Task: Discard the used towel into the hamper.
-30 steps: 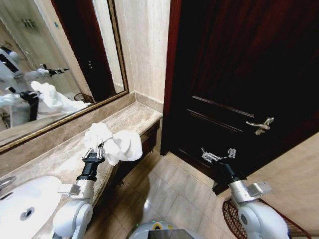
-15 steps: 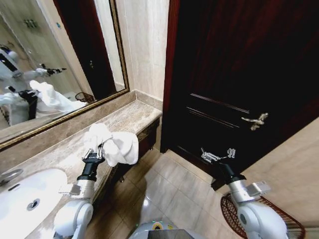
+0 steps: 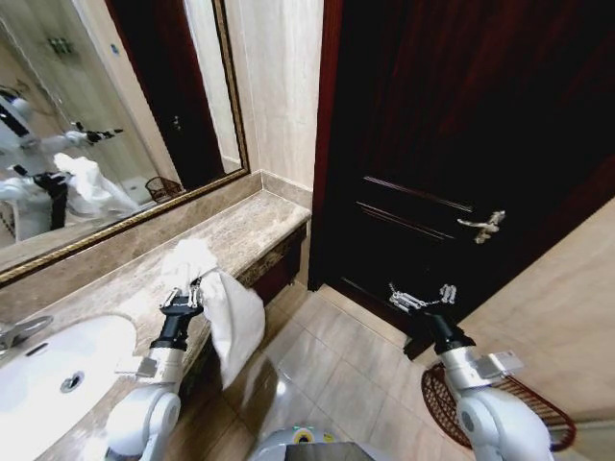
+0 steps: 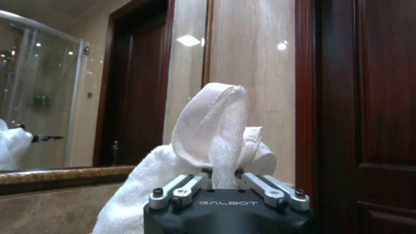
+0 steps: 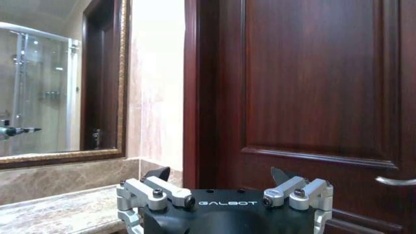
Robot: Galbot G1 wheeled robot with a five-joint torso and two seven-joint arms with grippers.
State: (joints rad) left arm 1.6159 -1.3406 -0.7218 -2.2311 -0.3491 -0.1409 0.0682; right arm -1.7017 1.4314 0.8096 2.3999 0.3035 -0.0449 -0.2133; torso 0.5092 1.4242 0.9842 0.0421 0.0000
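Two claws raised, one gripping the towel

Far left in the head view, a white sink (image 3: 58,370) is set into the marble table (image 3: 245,226), with a gold-framed mirror (image 3: 96,125) on the wall behind it. The mirror reflects the robot and its white cloth.

Next comes the left claw (image 3: 181,298), raised above the table's front edge and clamped on the towel (image 3: 231,322). One bunched end of the white cloth stands up above the fingers, and the rest hangs down past the table edge over the tiled floor (image 3: 327,384). In the left wrist view the left claw (image 4: 221,175) has its fingers (image 4: 185,187) drawn together around a fold of the towel (image 4: 215,126), which rises in a loop in front of the beige wall.

Further right stands a dark wooden door (image 3: 461,144) with a metal lever handle (image 3: 483,227). The right claw (image 3: 421,298) hovers in front of the lower part of the door, spread wide and holding nothing. The right wrist view shows the right claw (image 5: 221,175) with its two fingertips (image 5: 155,173) well apart, facing the door panel.

At the lower right, the hamper (image 3: 495,408) sits on the floor below the right arm, partly hidden behind it, its reddish-brown wire rim showing on both sides.
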